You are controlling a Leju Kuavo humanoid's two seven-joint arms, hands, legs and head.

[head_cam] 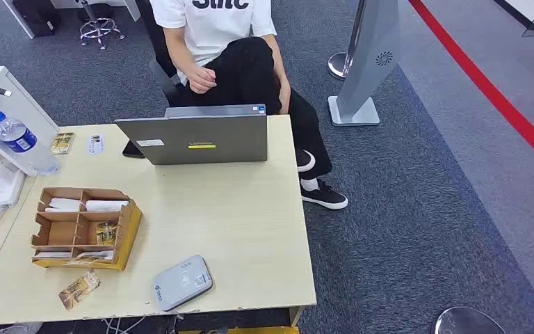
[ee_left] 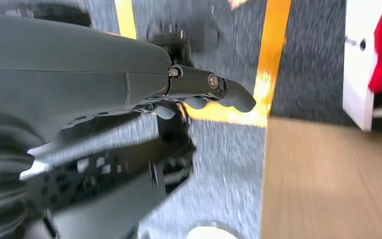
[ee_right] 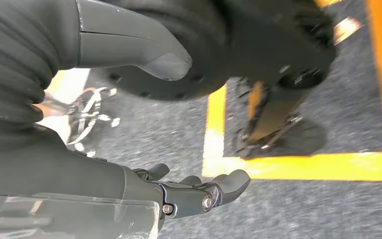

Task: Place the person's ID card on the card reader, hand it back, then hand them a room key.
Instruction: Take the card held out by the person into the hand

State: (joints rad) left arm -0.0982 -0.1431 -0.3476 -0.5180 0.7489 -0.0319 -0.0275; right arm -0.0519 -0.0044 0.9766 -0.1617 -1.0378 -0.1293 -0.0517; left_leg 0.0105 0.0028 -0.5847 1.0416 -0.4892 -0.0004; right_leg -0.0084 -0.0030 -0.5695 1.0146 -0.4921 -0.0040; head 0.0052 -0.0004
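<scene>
The grey card reader (head_cam: 183, 282) lies flat near the table's front edge. A cardboard organizer (head_cam: 130, 229) to its left holds white cards (head_cam: 106, 205) in its far compartments. A person (head_cam: 215, 42) sits behind the laptop, one hand (head_cam: 201, 80) resting on a knee; I cannot make out a card in it. My left hand (ee_left: 129, 84) hangs beside the table edge over the carpet, fingers (ee_left: 229, 94) stretched out and holding nothing. My right hand (ee_right: 129, 149) hangs over the floor, thumb (ee_right: 164, 62) and fingers (ee_right: 219, 186) apart, also holding nothing.
A grey laptop (head_cam: 195, 139) stands open at the table's far edge, its back toward me. A water bottle (head_cam: 17, 139) and two small cards (head_cam: 62, 142) sit at the far left. A patterned card (head_cam: 78, 289) lies by the front edge. A grey stand (head_cam: 361, 62) rises on the right.
</scene>
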